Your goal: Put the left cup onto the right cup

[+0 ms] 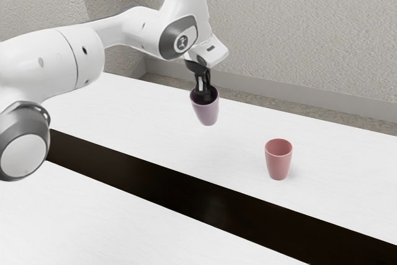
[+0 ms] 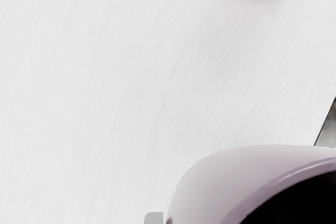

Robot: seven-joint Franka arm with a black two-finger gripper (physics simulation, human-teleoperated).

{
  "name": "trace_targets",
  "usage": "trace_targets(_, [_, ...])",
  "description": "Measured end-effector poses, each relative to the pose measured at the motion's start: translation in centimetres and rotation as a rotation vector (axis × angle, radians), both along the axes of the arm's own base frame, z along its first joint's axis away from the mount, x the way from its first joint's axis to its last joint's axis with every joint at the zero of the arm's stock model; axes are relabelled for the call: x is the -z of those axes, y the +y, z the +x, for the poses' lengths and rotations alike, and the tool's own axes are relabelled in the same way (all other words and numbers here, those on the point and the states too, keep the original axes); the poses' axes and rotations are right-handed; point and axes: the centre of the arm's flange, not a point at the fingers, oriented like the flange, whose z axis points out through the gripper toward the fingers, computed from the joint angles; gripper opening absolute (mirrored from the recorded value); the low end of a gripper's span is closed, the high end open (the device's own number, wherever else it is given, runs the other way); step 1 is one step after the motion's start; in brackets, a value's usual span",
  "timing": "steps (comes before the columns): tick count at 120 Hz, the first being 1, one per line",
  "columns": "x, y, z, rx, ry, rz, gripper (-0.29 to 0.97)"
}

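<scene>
My gripper pinches the lilac cup at its rim wall, one finger inside. The cup hangs upright over the table, towards its far edge. The pink cup stands well apart. The lilac cup looks light, stiff, prob. slippery, so rim grip must be firm.

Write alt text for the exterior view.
The robot's black gripper holds a mauve cup by its rim, lifted above a white table. A pink cup stands upright on the table, toward the exterior view's right.
</scene>
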Motion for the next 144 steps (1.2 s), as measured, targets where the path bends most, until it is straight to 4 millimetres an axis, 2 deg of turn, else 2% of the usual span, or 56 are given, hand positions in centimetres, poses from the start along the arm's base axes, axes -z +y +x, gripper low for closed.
trace_targets(25, [0.0,-2.6,0.1,0.032,-0.013,-0.001,-0.11])
trace_targets(72, [0.4,-9.0,-1.0,0.115,-0.035,-0.003,-0.11])
trace_targets(101, [0.9,-10.8,-0.2,0.136,-0.068,-0.005,-0.11])
trace_targets(135, [1.7,-12.3,-0.2,0.158,-0.086,-0.018,-0.11])
trace_targets(144, [1.8,-13.3,-0.1,0.171,-0.094,-0.028,-0.11])
